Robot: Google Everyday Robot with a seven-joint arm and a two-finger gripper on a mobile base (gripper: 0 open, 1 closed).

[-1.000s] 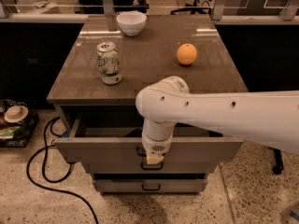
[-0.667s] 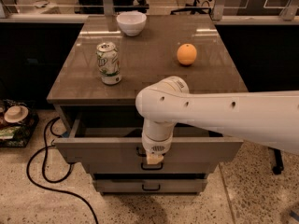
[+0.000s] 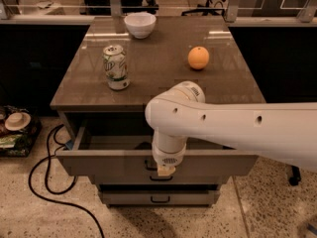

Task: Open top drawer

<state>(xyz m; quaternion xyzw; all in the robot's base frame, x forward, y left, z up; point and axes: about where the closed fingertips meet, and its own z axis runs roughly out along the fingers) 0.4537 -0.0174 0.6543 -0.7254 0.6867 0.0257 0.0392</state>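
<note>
Since the top drawer (image 3: 109, 163) sits mostly open, we see the gripper (image 3: 166, 171) at its handle (image 3: 148, 165), clasp we cannot tell; next, perhaps a final straight pull.

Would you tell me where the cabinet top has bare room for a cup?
Bare: the middle strip between the can and the orange, and the right rear corner beyond the orange. The bowl crowds the rear centre; the arm overhangs the front right edge. The gripper sits at the top drawer.

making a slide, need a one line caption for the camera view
Gripper at the front of the open top drawer; can, orange and bowl on the cabinet top.
</note>
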